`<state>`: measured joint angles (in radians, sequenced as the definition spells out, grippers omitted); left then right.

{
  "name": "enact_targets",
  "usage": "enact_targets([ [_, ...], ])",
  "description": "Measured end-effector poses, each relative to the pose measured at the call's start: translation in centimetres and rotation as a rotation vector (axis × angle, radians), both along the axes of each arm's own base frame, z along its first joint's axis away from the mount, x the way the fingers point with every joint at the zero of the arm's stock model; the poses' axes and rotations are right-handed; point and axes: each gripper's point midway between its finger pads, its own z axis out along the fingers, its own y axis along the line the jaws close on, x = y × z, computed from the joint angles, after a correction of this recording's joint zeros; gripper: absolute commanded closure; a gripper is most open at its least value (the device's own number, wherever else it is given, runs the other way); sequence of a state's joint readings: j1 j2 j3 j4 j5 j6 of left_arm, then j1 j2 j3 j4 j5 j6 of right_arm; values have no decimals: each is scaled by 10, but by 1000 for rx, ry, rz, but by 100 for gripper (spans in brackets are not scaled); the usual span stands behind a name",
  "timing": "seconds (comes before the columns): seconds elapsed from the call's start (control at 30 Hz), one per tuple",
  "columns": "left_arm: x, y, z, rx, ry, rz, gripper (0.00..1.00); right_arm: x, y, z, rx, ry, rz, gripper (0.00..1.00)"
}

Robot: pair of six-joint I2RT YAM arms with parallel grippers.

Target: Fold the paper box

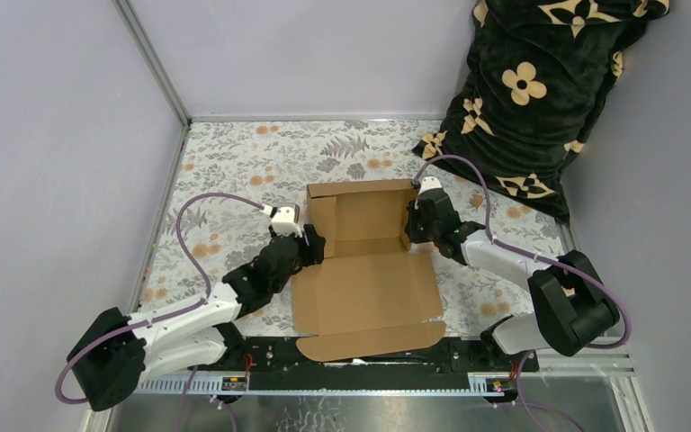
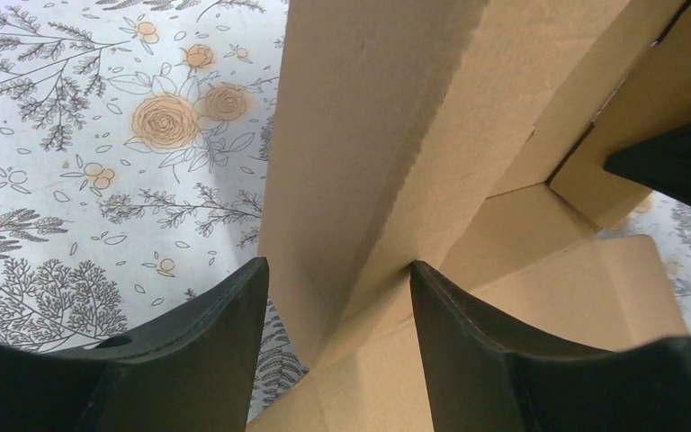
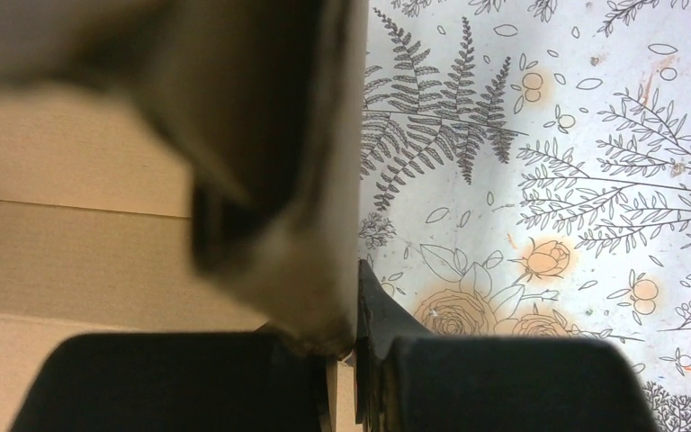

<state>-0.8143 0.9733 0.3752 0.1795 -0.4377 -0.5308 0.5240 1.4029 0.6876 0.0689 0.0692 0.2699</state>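
Observation:
The paper box (image 1: 364, 270) is brown cardboard lying mid-table. Its far half stands as a shallow tray with raised walls, and its lid panel lies flat toward the near edge. My left gripper (image 1: 310, 245) is at the tray's left wall. In the left wrist view it (image 2: 337, 265) is open, with the upright folded wall (image 2: 369, 135) rising between its fingers. My right gripper (image 1: 414, 225) is at the tray's right wall. In the right wrist view it (image 3: 351, 342) is shut on the edge of that wall (image 3: 261, 135), which is blurred and close to the lens.
A flower-patterned cloth (image 1: 234, 162) covers the table. A black cushion with tan flowers (image 1: 540, 90) leans in the back right corner. Grey walls and a metal post (image 1: 157, 63) close the left and back sides. A black rail (image 1: 468, 355) runs along the near edge.

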Motion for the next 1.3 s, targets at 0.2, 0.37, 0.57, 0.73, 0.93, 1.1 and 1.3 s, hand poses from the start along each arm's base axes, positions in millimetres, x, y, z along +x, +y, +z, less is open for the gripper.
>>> enact_targets([
  [0.2, 4, -1, -9, 47, -11, 31, 37, 1, 11, 0, -25, -29, -7, 96],
  [0.37, -2, 2, -16, 67, -37, 60, 37, 0, 15, -1, -51, -75, -24, 96],
  [0.57, -16, 14, -36, 98, -45, 107, 38, -3, 15, -2, -53, -155, -47, 96],
  [0.73, -22, 21, -44, 113, -56, 147, 38, -4, 13, -4, -36, -203, -80, 96],
  [0.93, -24, 23, -50, 158, -79, 188, 38, -2, 13, -5, -26, -240, -109, 97],
  [1.1, -20, 25, -49, 188, -111, 210, 38, 0, 14, -6, -25, -260, -125, 97],
  [1.3, -13, 16, -29, 133, -191, 197, 36, 0, 13, -6, -27, -265, -131, 97],
])
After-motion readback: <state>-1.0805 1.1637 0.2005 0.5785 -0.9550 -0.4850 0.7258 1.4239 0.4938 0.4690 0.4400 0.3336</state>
